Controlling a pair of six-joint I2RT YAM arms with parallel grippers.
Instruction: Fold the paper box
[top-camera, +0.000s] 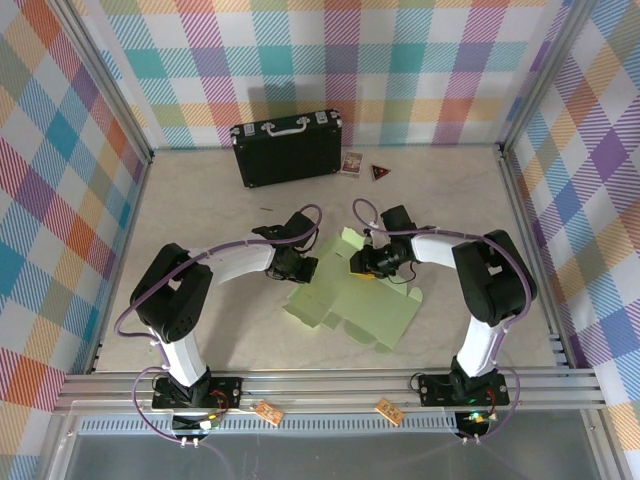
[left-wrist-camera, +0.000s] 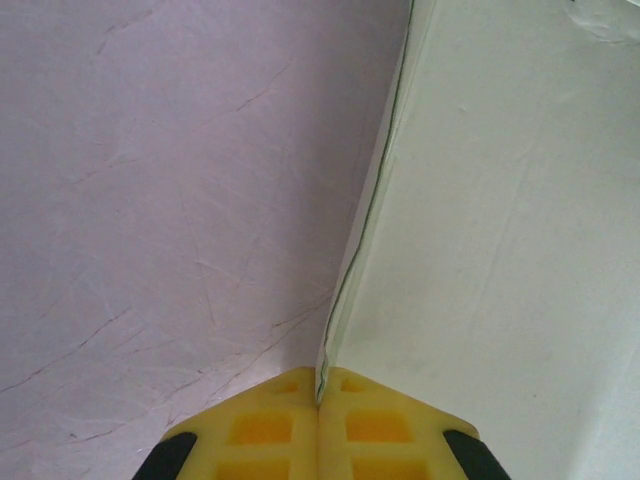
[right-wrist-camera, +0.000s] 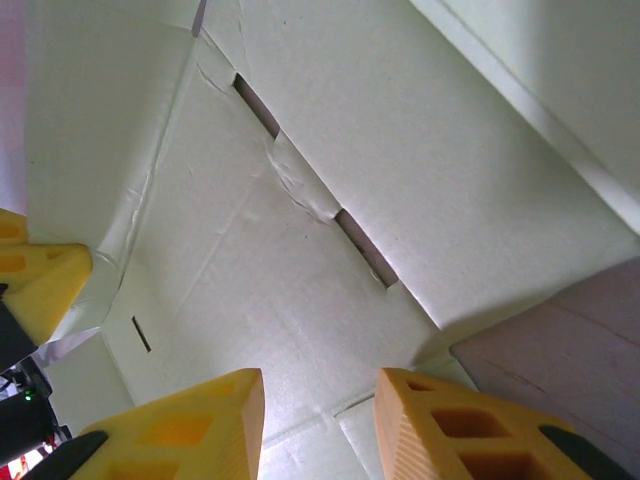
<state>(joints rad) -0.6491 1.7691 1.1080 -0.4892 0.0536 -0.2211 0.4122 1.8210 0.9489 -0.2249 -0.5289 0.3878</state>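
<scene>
Two grippers of mine were on the paper box (top-camera: 350, 312), which lay on the table (top-camera: 200, 210) between my arms. From above it was a pale green cut-out, mostly flat, with flaps spread toward the near edge and one part lifted at the far side.

My left gripper (top-camera: 298, 266) was at the left border of the card. In its own wrist view the left gripper (left-wrist-camera: 318, 388) was clenched. The two yellow pads (left-wrist-camera: 265, 425) met, and the thin edge of the paper box (left-wrist-camera: 500, 250) went straight down into the seam between them, so the card was pinched there. That panel rose steeply from the table (left-wrist-camera: 150, 200), on the right of the picture.

My right gripper (top-camera: 362, 264) was at the far side of the card, opposite to the left one. In its wrist view the right gripper (right-wrist-camera: 320, 405) had its jaws apart with a clear gap, and nothing was between the fingers (right-wrist-camera: 195, 425). Behind the gap I saw the creased inside of the paper box (right-wrist-camera: 290, 270), with two narrow slots along one fold. One yellow pad of the left gripper (right-wrist-camera: 35, 285) was at the left border of this view, touching the card at a corner.

Near the back wall a black suitcase (top-camera: 288, 150) was well apart from the card, and two small objects (top-camera: 351, 163) lay just to its right. I could not tell what they were.
</scene>
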